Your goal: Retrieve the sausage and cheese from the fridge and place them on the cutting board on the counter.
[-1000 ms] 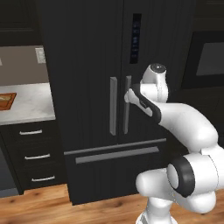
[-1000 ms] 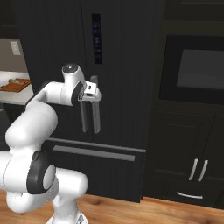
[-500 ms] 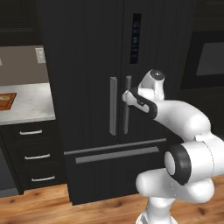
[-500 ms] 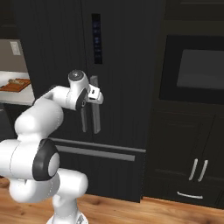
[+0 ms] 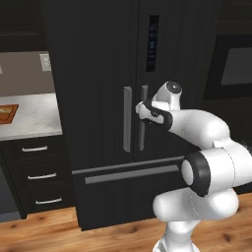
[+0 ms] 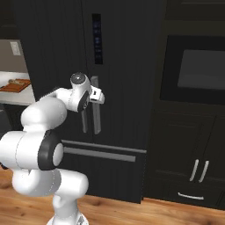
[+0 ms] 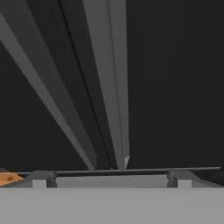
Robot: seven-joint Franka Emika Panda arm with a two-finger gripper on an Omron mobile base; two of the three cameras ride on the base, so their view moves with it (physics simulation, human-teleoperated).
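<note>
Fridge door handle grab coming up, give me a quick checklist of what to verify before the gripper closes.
1. Fridge doors shut: ok.
2. Gripper open: ok.
3. Gripper at the right handle: ok; whether the fingers straddle it, cannot tell.
4. Handles ahead in the hand view: ok.
5. Cutting board on the counter: ok.
6. Sausage and cheese inside: cannot tell, doors closed.

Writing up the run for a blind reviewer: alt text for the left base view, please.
The white arm reaches forward to the closed black fridge, its open gripper right at the right-hand one of the two grey vertical door handles. To the left, a marble counter over dark drawers carries an orange-brown cutting board at the picture's edge.
</note>
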